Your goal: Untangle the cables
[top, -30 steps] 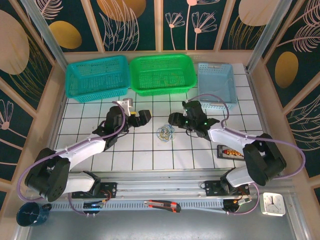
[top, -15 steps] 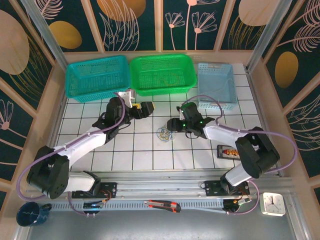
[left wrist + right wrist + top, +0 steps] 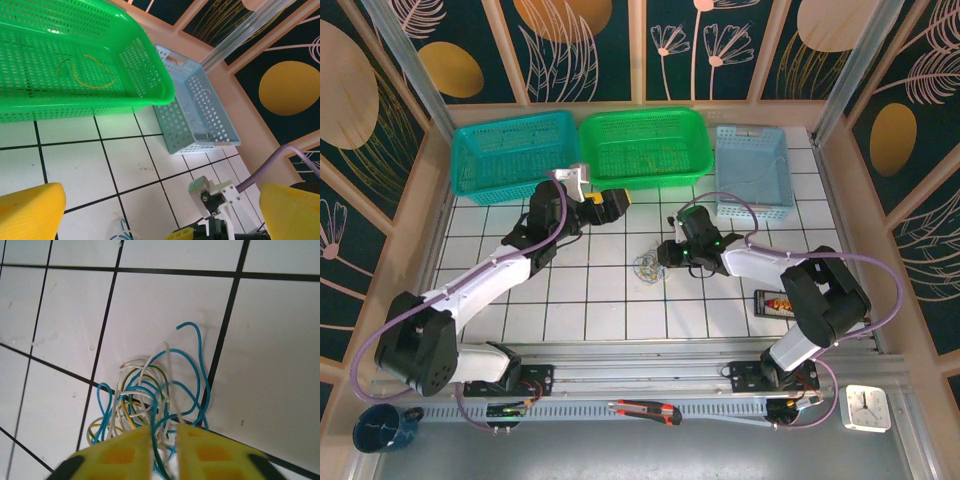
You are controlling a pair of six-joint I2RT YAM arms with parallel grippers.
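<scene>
Though nearly together, right jaws on the cables [image 3: 146, 392]; left jaws wide.

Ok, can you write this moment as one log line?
task: untangle cables | right tool: shut on cables | left tool: open, by green basket | untangled: not yet

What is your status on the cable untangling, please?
Left gripper open, up by the green basket. Right gripper jaws pinched on the cables, one tangled bunch on the tiles. Nothing lying against the bunch.
</scene>
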